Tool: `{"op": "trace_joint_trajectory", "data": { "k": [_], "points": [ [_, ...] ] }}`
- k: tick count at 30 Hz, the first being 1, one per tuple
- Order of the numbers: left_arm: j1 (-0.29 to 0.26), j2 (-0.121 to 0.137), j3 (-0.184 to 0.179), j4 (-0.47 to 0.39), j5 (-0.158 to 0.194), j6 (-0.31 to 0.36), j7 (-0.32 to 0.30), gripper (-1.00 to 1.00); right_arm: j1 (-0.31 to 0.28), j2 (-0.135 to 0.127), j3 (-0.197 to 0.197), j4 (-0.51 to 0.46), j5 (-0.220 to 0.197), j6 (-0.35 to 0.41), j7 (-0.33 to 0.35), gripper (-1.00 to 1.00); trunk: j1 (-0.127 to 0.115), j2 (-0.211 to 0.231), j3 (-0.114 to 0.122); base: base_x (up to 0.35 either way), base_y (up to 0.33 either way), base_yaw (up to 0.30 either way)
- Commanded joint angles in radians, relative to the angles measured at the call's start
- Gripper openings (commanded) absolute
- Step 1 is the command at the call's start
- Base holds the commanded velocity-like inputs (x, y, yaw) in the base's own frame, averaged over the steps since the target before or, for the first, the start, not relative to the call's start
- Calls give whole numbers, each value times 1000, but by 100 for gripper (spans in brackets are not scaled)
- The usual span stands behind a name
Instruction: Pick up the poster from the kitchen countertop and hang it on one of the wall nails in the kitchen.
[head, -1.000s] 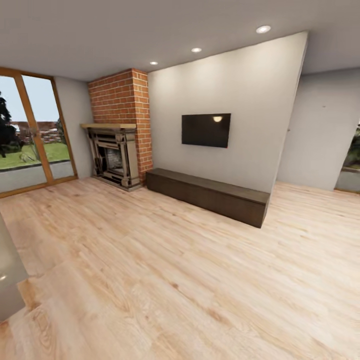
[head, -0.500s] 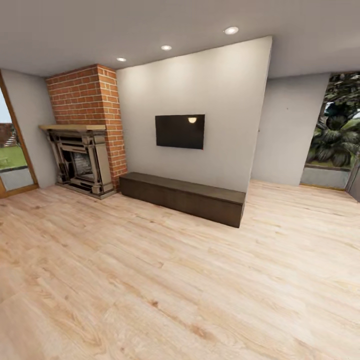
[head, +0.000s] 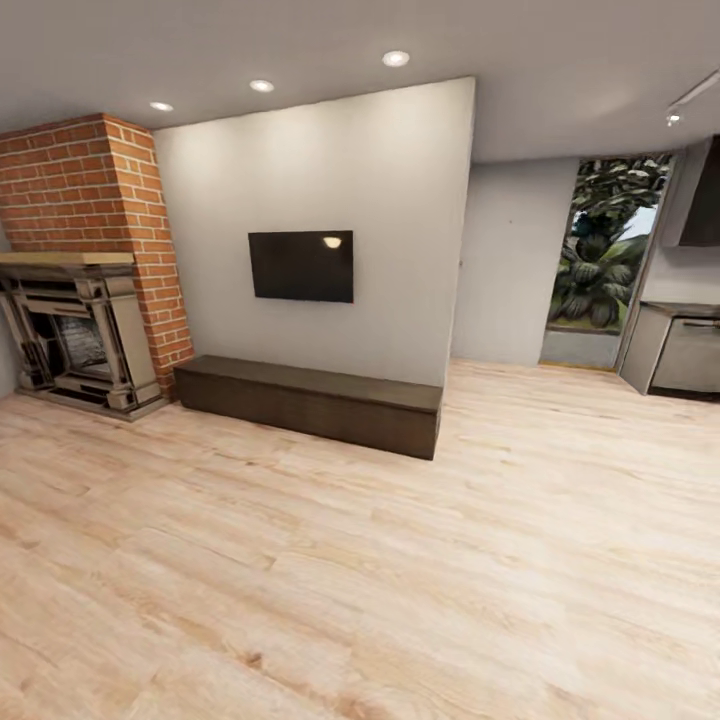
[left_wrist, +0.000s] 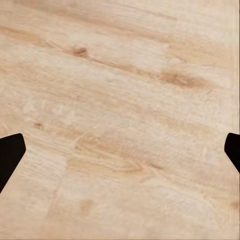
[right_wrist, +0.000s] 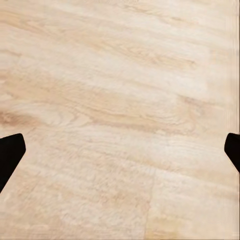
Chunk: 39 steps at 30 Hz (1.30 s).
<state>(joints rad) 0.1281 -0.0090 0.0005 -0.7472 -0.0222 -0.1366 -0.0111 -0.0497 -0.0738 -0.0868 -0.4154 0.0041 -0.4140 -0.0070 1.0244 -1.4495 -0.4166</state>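
Swinging rightward, the head camera has slid the fireplace (head: 75, 330) toward the left edge and brought kitchen cabinets (head: 680, 350) into sight far right, beyond the television (head: 301, 266) wall. No poster appears yet; fetching and hanging both remain. Left claw (left_wrist: 120, 150) gapes wide, empty, above the wooden floor (left_wrist: 120, 75). Right claw (right_wrist: 120, 150) likewise.

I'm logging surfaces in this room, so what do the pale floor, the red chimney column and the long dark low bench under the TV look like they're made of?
The pale floor looks like light wood planks, matte, with visible grain and knots. The red chimney column looks like red brick with pale mortar lines. The long dark low bench seems dark-stained wood or veneer, matte; too far to confirm.
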Motion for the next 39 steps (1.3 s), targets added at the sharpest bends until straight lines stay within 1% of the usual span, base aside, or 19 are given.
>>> {"op": "trace_joint_trajectory", "data": {
  "k": [1, 12, 25, 32, 39],
  "points": [
    [1, 0, 1, -1, -2, -1, -1, 100, -1, 0, -1, 1, 1, -3, -1, 100, 1, 0, 0, 320, -162, -300],
    [0, 0, 2, -1, -2, -1, -1, 100, -1, 0, -1, 1, 1, -4, -1, 100, 1, 0, 5, 319, -164, -277],
    [0, 1, 1, -1, -4, -1, -1, 100, -1, 0, -1, 1, 1, -5, -1, 100, 1, 0, 6, 319, -165, -70],
    [1, 1, 2, -1, -4, -1, -1, 100, -1, 0, -1, 1, 1, -5, -1, 100, 1, 0, 6, 319, -137, -233],
    [0, 1, 3, -1, -3, -1, -1, 100, -1, 0, -1, 1, 1, -5, -1, 100, 1, 0, 6, 325, -36, -267]
  ]
}}
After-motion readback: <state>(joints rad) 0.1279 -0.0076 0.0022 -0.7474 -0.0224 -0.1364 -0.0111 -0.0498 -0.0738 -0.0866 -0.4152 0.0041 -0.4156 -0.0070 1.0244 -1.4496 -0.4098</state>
